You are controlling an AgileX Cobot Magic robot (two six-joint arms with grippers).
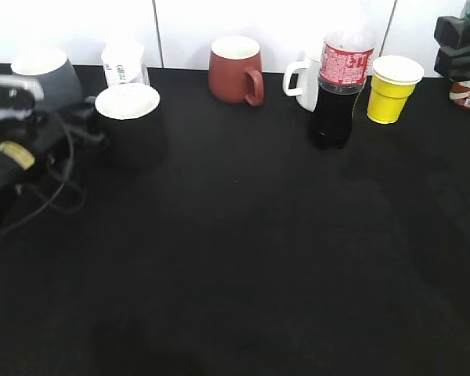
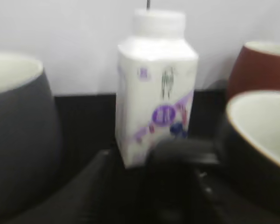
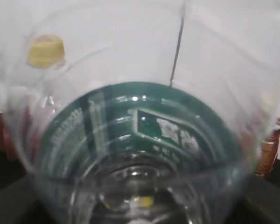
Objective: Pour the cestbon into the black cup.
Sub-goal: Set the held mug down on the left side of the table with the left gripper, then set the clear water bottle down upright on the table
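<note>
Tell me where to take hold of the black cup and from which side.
Pinch the black cup by its handle, coming from its left, where the left pincer is. The body looks too wide to span, the handle shows on the left, and the grey mug and carton crowd the back.

The black cup (image 1: 130, 125) is a wide, shiny mug, white inside, standing upright near the back left of the dark table, just in front of a white carton. The cestbon (image 3: 135, 140) is a clear plastic bottle with a green label; the right wrist view sees it very close and fills up with it
</note>
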